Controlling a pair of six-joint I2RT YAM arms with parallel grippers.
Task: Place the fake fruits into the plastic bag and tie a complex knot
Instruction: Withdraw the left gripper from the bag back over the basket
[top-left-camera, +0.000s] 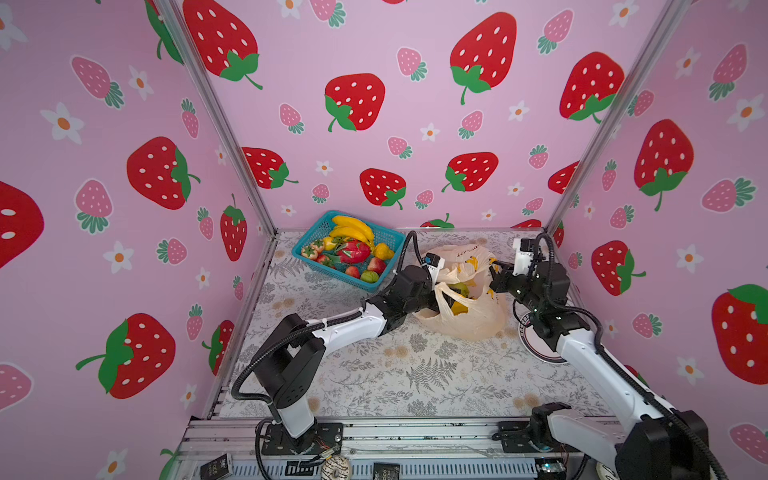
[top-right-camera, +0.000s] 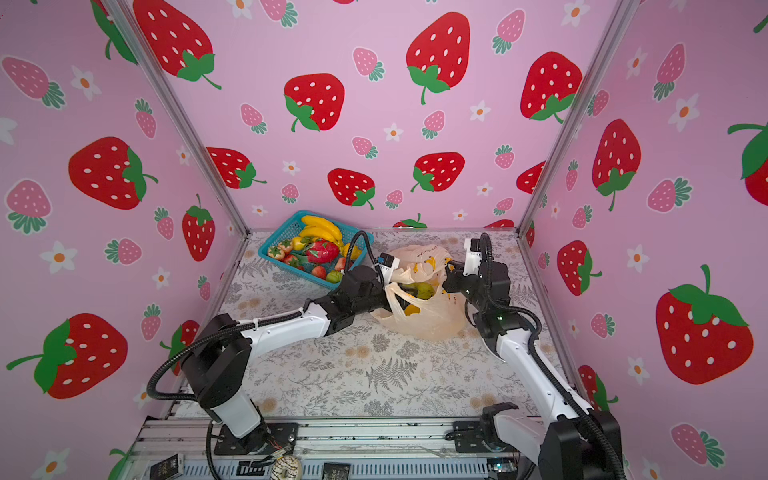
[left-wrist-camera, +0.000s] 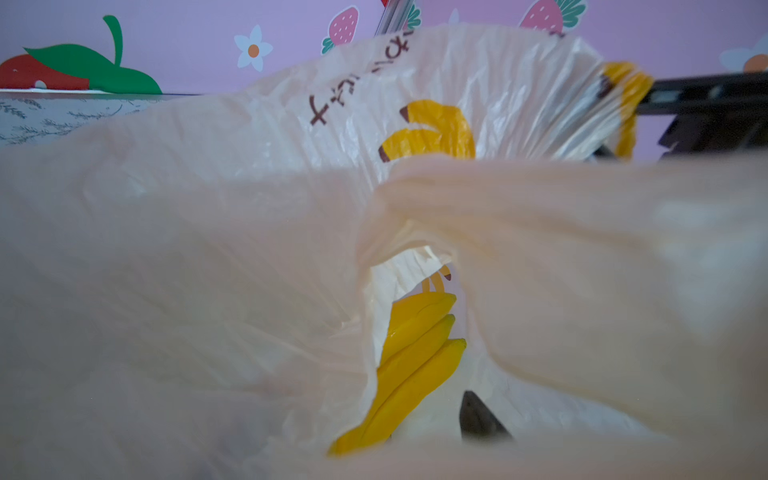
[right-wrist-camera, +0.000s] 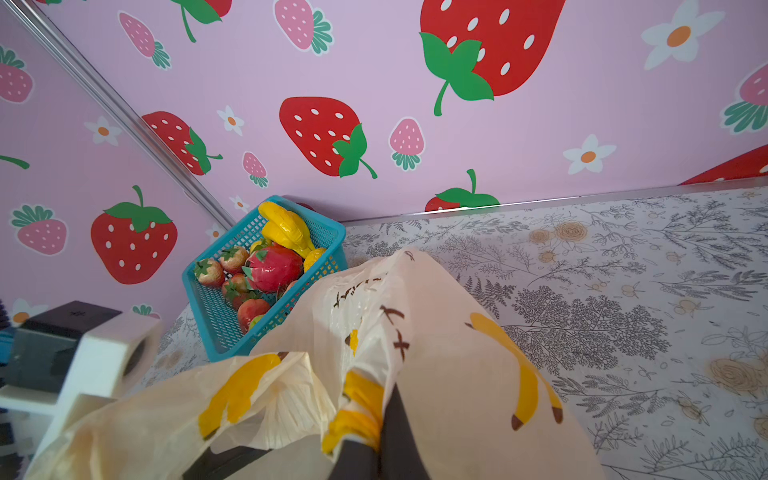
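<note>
The plastic bag (top-left-camera: 469, 320) (top-right-camera: 424, 324) stands right of centre with its mouth held open. My left gripper (top-left-camera: 444, 286) reaches into that mouth from the left. In the left wrist view a yellow banana bunch (left-wrist-camera: 415, 365) lies inside the bag. One dark fingertip (left-wrist-camera: 478, 419) stands apart from the bunch, and plastic hides the other. A green fruit (top-left-camera: 459, 289) also shows inside. My right gripper (top-left-camera: 494, 270) (right-wrist-camera: 374, 449) is shut on the bag's gathered rim. More fake fruits (top-left-camera: 353, 249) (right-wrist-camera: 274, 268) fill the teal basket.
The teal mesh basket (top-left-camera: 309, 239) (right-wrist-camera: 216, 328) leans in the back left corner, just left of the bag. A round black-and-white disc (top-left-camera: 536, 345) lies under my right arm. Pink walls close off three sides. A doughnut (top-left-camera: 334, 467) sits on the front rail.
</note>
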